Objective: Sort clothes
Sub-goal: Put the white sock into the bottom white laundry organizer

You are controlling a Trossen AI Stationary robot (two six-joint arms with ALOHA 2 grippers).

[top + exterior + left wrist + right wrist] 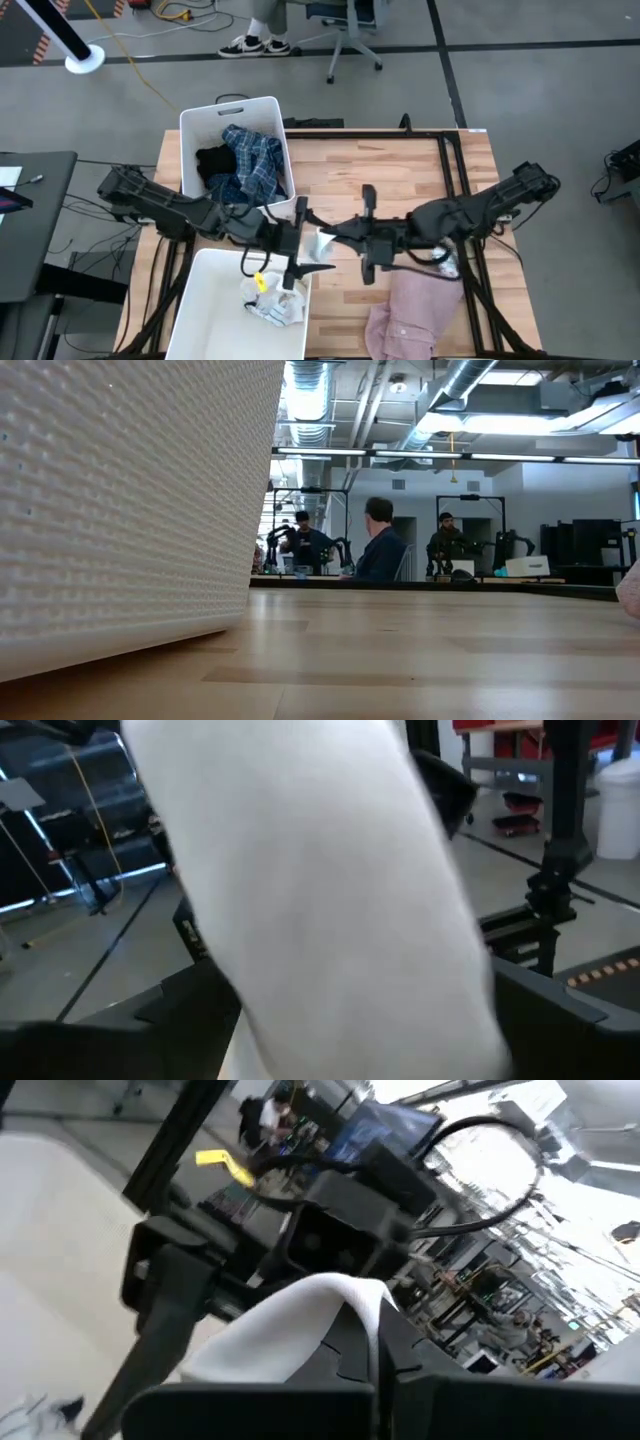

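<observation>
A white sock (323,243) is being passed between the left gripper (297,240) and right gripper (345,236), both seemingly clamped on it, beside the near bin (200,300) holding socks.

Upper right of table (400,165): bare wood, open for passage.
Upper left: bin (283,135) holding blue plaid shirt (250,160) and black top (212,162) blocks the way.
Lower left: second bin (200,305) with small white socks (275,308) along its upper right side.
Centre: left gripper (305,245) and right gripper (335,235) meet, crossing the middle.
Lower right: pink shirt (410,315) covers the wood.
</observation>
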